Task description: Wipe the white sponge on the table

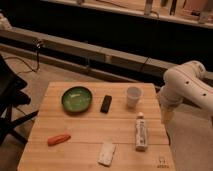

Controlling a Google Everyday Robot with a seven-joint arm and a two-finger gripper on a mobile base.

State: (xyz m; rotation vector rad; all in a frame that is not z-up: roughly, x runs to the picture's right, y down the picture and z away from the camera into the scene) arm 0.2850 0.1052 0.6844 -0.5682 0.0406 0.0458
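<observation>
The white sponge [107, 153] is a small flat off-white pad lying near the front edge of the light-wood table [85, 127], a little right of the middle. The white robot arm [186, 86] reaches in from the right. Its gripper [166, 116] hangs at the end of the arm beside the table's right edge, level with the white tube. It is well to the right of and behind the sponge and touches nothing on the table.
On the table are a green bowl [77, 99], a black bar [106, 103], a white cup [133, 96], a white labelled tube [141, 132] and an orange carrot-like piece [58, 139]. A dark mark [161, 161] sits at the front right corner. A black chair [9, 95] stands at the left.
</observation>
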